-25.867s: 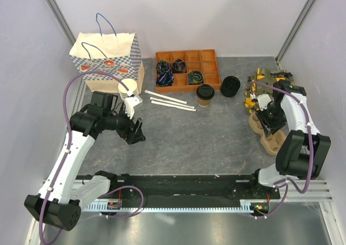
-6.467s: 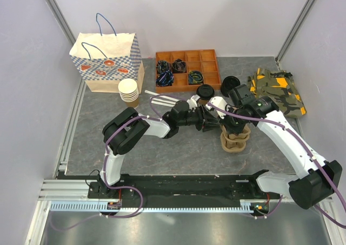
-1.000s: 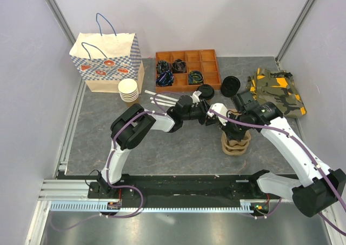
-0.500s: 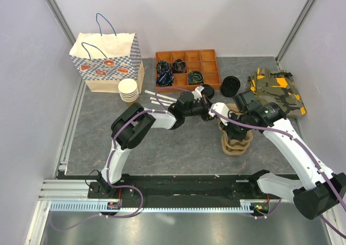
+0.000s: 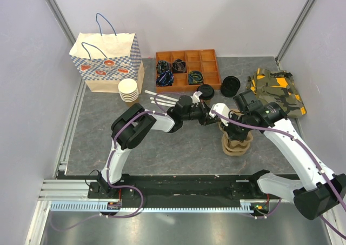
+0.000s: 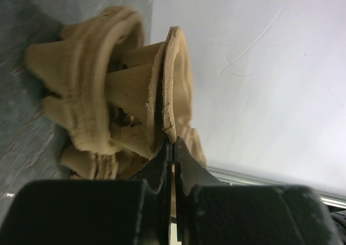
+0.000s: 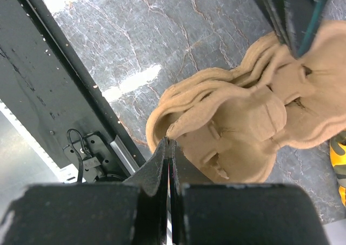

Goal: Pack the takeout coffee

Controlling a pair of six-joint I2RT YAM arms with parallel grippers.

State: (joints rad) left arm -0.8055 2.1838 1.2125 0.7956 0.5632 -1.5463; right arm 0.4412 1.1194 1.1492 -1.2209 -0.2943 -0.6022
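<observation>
The takeout coffee point(image 5: 205, 90) shows only its black lid, just behind my left wrist, in front of the wooden tray. A stack of tan pulp cup carriers point(image 5: 236, 145) stands right of centre. My left gripper point(image 5: 214, 119) reaches across to it and is shut on the rim of the top carrier point(image 6: 172, 77), which stands apart from the carriers beneath point(image 6: 89, 93). My right gripper point(image 5: 231, 130) is shut on the edge of a carrier in the stack point(image 7: 232, 120). In the wrist views both the left gripper point(image 6: 172, 143) and the right gripper point(image 7: 169, 143) pinch thin pulp rim.
A patterned paper bag point(image 5: 107, 61) stands at the back left with a stack of lidless cups point(image 5: 128, 90) before it. White straws point(image 5: 162, 98) lie beside a wooden compartment tray point(image 5: 187, 69). Black lids point(image 5: 230, 86) and a camouflage cloth point(image 5: 275, 91) lie at the back right.
My left gripper has closed on the top carrier's rim. Both arms have moved far to the stack.
</observation>
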